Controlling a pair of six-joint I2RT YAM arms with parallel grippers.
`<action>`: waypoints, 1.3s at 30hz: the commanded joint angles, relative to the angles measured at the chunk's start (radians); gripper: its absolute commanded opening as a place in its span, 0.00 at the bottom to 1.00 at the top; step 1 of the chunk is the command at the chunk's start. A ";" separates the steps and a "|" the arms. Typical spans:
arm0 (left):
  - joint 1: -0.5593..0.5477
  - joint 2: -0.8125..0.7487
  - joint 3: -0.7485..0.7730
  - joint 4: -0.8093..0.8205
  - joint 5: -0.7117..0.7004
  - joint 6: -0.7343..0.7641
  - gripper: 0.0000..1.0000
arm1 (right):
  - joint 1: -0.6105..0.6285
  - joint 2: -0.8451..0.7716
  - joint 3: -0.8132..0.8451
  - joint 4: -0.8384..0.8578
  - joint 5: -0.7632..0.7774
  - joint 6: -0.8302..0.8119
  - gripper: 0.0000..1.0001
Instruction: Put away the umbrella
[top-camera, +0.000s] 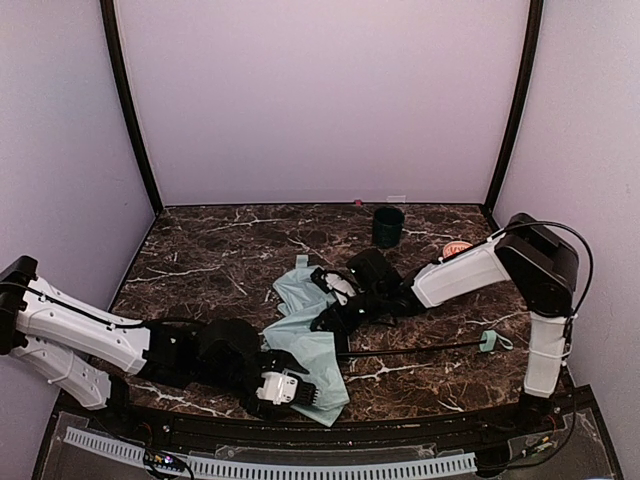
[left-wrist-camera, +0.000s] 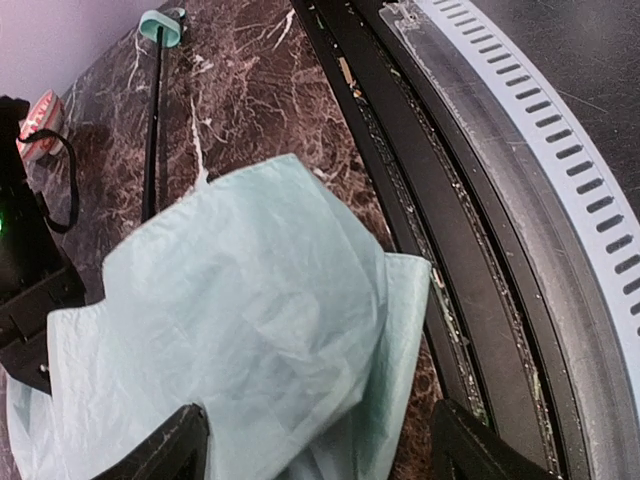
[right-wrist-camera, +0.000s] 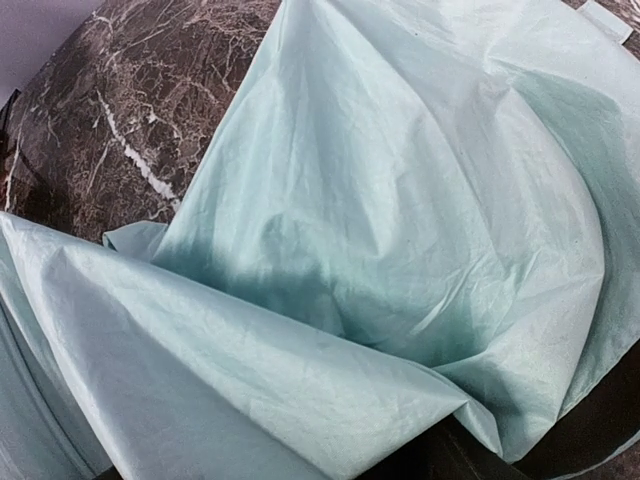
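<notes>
- Left gripper (left-wrist-camera: 320, 425): low at the near edge of the table (top-camera: 220, 260). Its fingers (left-wrist-camera: 180, 445) stand wide with the near end of the cloth lying between them. The cloth does not fill the gap, so the tool reads as released, straddling rather than pinching.
- Umbrella (top-camera: 305, 345): lies flat at centre front, between the two grippers. Its canopy (right-wrist-camera: 400, 200) is pale mint, crumpled and loose, spread in soft folds rather than wrapped tight.
- Right gripper (top-camera: 335, 305): down on the far side of the canopy. Its wrist view is filled with fabric, but its fingers are partly open, not clenched.
- Shaft (top-camera: 420, 350): thin and black, running right from the canopy and looking fully extended.
- Handle (top-camera: 490, 342): small and mint, at the shaft's right end near the right arm's base.
- Cup (top-camera: 388, 226): at the back, well apart from the umbrella.
- Step, as I judge it: gathering the loose canopy, early in the job. The next move calls for a firm hold on the cloth from both sides, then bunching it toward the shaft without the thin fabric slipping.
</notes>
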 joint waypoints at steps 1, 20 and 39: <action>-0.007 0.048 -0.040 0.166 -0.063 0.084 0.78 | -0.015 0.055 0.003 -0.049 -0.038 0.037 0.66; 0.162 -0.006 0.022 0.314 -0.091 -0.116 0.00 | -0.010 0.027 -0.020 -0.199 -0.261 -0.126 0.59; 0.388 0.267 0.055 0.176 0.087 -0.341 0.00 | -0.067 -0.092 -0.083 -0.109 -0.356 -0.054 0.59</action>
